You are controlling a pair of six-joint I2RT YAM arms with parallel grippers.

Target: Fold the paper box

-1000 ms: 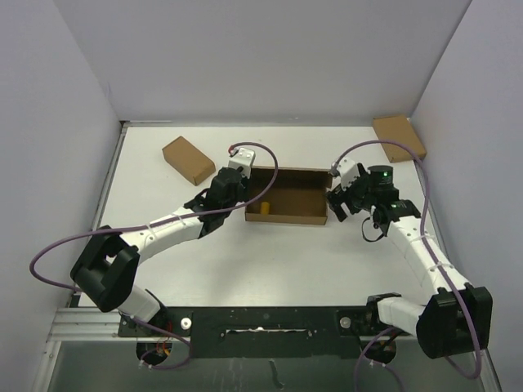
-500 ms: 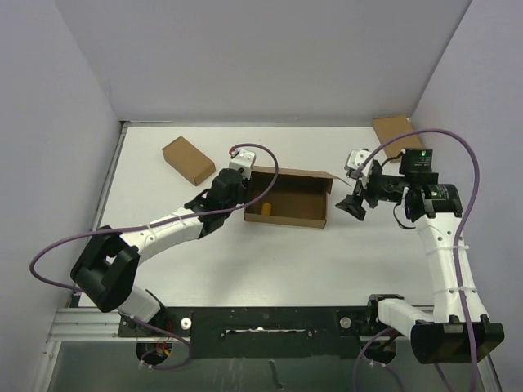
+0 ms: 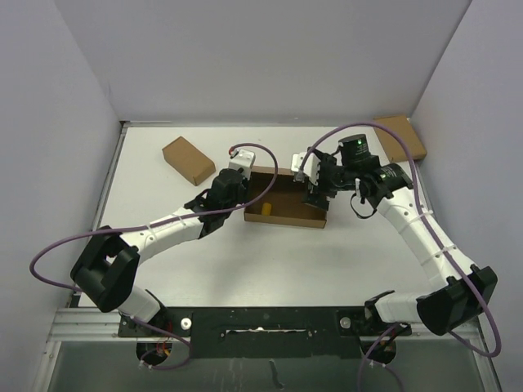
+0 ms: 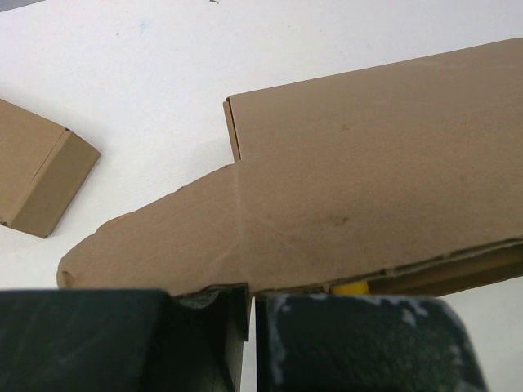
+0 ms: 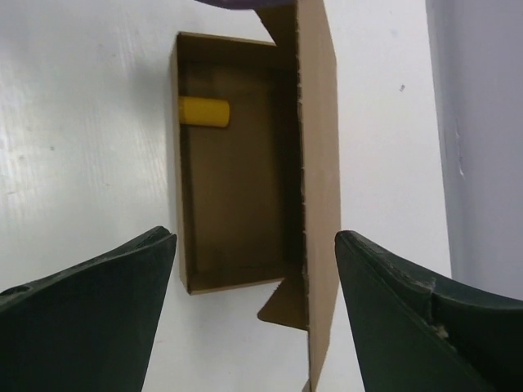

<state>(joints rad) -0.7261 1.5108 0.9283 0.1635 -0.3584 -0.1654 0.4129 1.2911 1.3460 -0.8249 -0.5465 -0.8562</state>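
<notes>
Left tool (image 4: 252, 309), half cut off, tight on paper box (image 4: 368, 163) flap; right tool (image 5: 253, 241) spread.

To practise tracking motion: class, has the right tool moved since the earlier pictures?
Yes. The right tool moved leftward, away from the corner box, over the paper box.

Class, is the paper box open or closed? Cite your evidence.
Open: the paper box shows its inside, a yellow cylinder in it; the lid flap leaves it uncovered.

Paper box (image 5: 237, 188) mouth open upward; yellow cylinder (image 5: 204, 112) occupies one end; raised flap (image 5: 319, 163) walls one long side.
</notes>
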